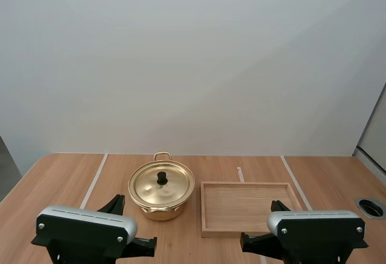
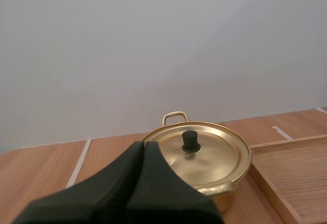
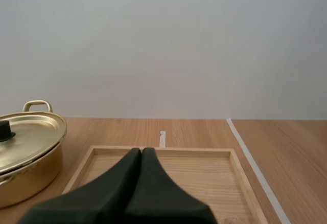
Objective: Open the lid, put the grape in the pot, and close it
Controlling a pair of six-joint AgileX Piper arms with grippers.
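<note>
A gold pot [image 1: 161, 191] stands on the wooden table with its lid [image 1: 161, 182] on, a black knob [image 1: 162, 178] at the lid's centre. My left gripper [image 2: 144, 146] is shut on nothing, its fingers together as one dark wedge just short of the pot [image 2: 204, 157] and its knob [image 2: 190, 141]. My right gripper [image 3: 141, 151] is shut on nothing too, pointing over the near edge of the wooden tray [image 3: 168, 152], with the pot [image 3: 28, 155] off to its side. In the high view both arms sit at the near table edge.
The wooden tray [image 1: 247, 185] lies right of the pot with nothing in it. White tape lines [image 1: 95, 179] cross the tabletop. A round metal grommet [image 1: 370, 207] is set in the table at the far right.
</note>
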